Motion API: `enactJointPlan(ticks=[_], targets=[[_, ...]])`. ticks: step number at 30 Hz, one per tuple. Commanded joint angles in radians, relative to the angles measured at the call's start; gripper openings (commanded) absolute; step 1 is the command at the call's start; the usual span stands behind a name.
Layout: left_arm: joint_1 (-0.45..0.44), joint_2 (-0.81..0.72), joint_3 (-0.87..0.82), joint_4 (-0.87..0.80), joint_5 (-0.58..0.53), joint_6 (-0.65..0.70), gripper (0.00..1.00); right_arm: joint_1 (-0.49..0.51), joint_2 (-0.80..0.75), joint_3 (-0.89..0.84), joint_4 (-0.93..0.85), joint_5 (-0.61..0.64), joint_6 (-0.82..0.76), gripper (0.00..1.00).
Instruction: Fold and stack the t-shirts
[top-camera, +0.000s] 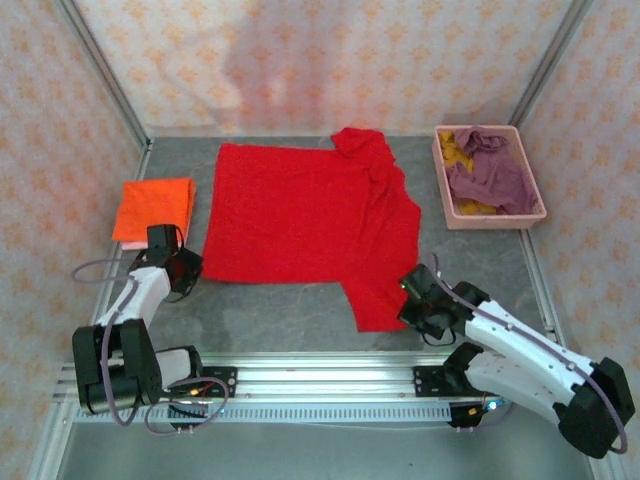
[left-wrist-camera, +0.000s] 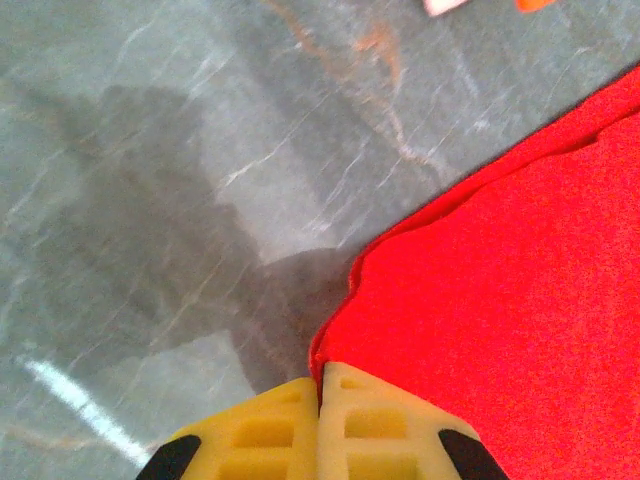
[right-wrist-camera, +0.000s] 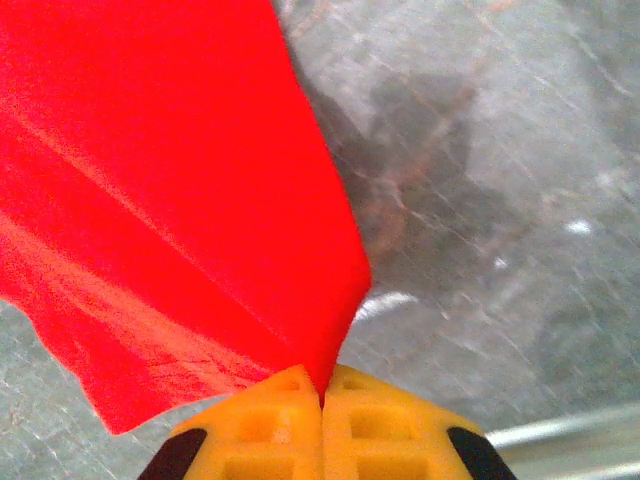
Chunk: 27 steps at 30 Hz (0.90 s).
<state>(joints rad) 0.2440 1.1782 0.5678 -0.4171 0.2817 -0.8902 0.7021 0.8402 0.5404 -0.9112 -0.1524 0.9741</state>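
- Because the red t-shirt (top-camera: 300, 215) is light, limp cloth, it will likely sag and crease wherever it hangs unsupported, so corners and hems are the best holds.
- It lies spread across the middle of the table (top-camera: 280, 305).
- At its near left corner the left gripper (top-camera: 188, 266) is closed on the hem, and the right gripper (top-camera: 408, 292) pinches the near right corner.

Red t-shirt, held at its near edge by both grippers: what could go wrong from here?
1. The left gripper pinches only the very corner of the red t-shirt; the cloth may slip out on lifting.
2. The far sleeve lies bunched up, so a fold may trap wrinkles.
3. The folded orange t-shirt lies close beside the left gripper; a swing could disturb it.
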Motion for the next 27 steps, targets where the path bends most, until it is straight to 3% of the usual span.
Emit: enactJointPlan(ticks=[1, 5, 10, 27], targets=[[-0.005, -0.066, -0.024, -0.135, 0.001, 0.01, 0.0, 0.027, -0.058, -0.008, -0.167, 0.04, 0.09, 0.0], [-0.006, -0.136, -0.022, -0.198, -0.014, 0.01, 0.0, 0.03, -0.082, 0.055, -0.191, 0.104, 0.083, 0.0], [-0.006, -0.115, 0.02, -0.205, -0.016, 0.009, 0.0, 0.016, -0.012, 0.147, -0.123, 0.175, 0.023, 0.0], [-0.059, 0.015, 0.175, -0.157, -0.032, -0.019, 0.0, -0.062, 0.105, 0.35, 0.066, 0.152, -0.062, 0.0]])
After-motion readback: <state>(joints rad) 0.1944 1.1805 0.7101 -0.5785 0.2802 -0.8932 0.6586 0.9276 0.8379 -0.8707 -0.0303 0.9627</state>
